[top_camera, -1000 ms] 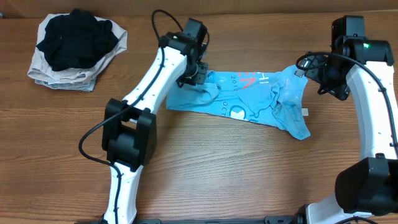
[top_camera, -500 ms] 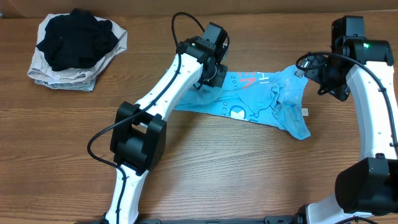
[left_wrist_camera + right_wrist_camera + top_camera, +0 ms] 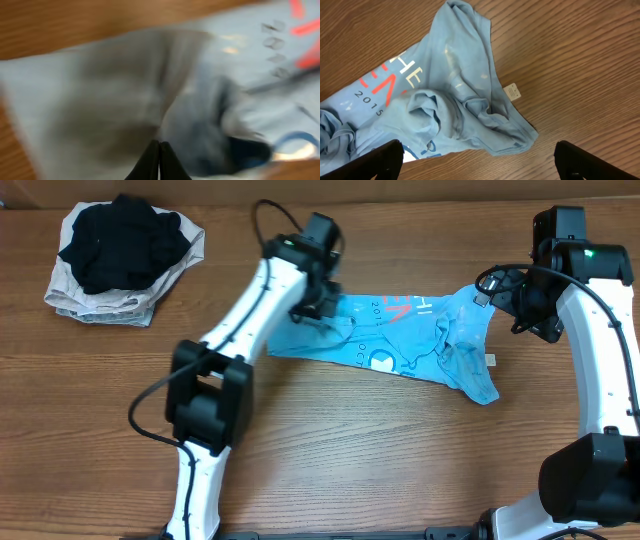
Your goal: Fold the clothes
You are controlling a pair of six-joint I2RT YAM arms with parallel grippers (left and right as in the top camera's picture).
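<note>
T-shirt (image 3: pixel 420 335) lies rumpled mid-counter (image 3: pixel 330 440). Left pincer (image 3: pixel 159 148) is clenched over its left edge (cloth caught? cannot tell). Right pincer (image 3: pixel 477 155) hangs released above the bunched side. Pulling with no cloth caught, or too little, risks more bunching.

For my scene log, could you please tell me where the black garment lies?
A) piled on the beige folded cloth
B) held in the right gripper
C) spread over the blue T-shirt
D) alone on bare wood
A: in the upper left of the overhead view, the black garment sits heaped on top of the beige folded cloth.
</note>
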